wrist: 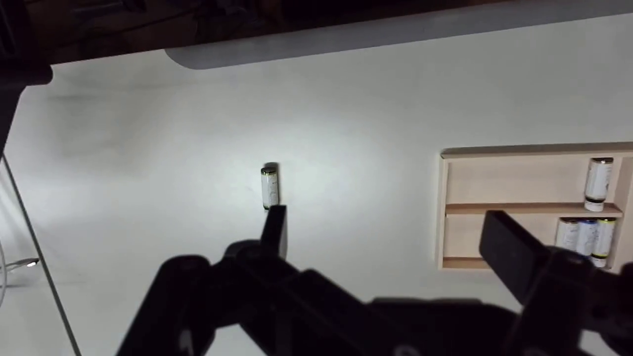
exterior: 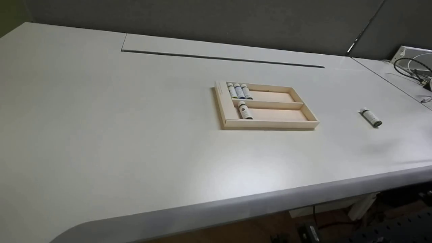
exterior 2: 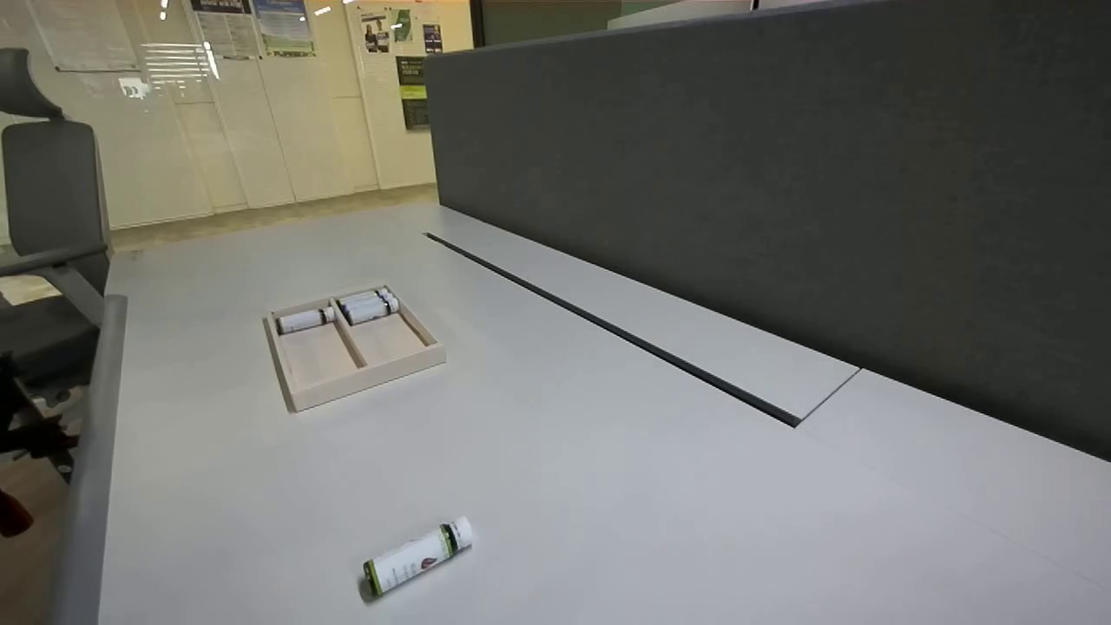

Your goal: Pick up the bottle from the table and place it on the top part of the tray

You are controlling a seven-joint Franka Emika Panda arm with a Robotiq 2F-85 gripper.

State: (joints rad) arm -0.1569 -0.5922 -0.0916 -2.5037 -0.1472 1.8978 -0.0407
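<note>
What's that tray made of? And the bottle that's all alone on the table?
The tray: probably bare wood with a dull finish, because it's pale tan and hardly shines. The lone bottle: glass or plastic, I can't tell, since a white printed label, perhaps paper, wraps it. Its smooth white cap looks like plastic.

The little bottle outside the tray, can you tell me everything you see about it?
The small bottle is a cylinder with a white cap on, a dark band, a white label with a dark reddish mark, and a dark, greenish base. Its print is too small to read, and its material is unclear. It lies on its side on the table, apart from the tray, touching nothing else.
</note>
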